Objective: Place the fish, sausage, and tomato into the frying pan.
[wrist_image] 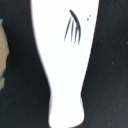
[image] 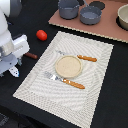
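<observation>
The white fish (wrist_image: 67, 55) fills the wrist view, lying on the black table, with black fin lines and a narrow tail end. My gripper (image: 12, 69) hangs low over that spot at the exterior view's left edge. Its fingers do not show in the wrist view, and the fish is partly hidden under the hand in the exterior view. The tomato (image: 41, 35) lies on the black table beyond the hand. The dark sausage (image: 31, 55) pokes out beside the hand. The blue-grey frying pan (image: 90, 15) sits on the brown board at the back.
A woven placemat (image: 35, 82) holds a tan plate (image: 68, 66), an orange-handled knife (image: 83, 58) and a fork (image: 65, 81). A taller grey pot (image: 68, 8) stands beside the pan, and a bowl (image: 123, 17) at the board's right. Something tan shows beside the fish.
</observation>
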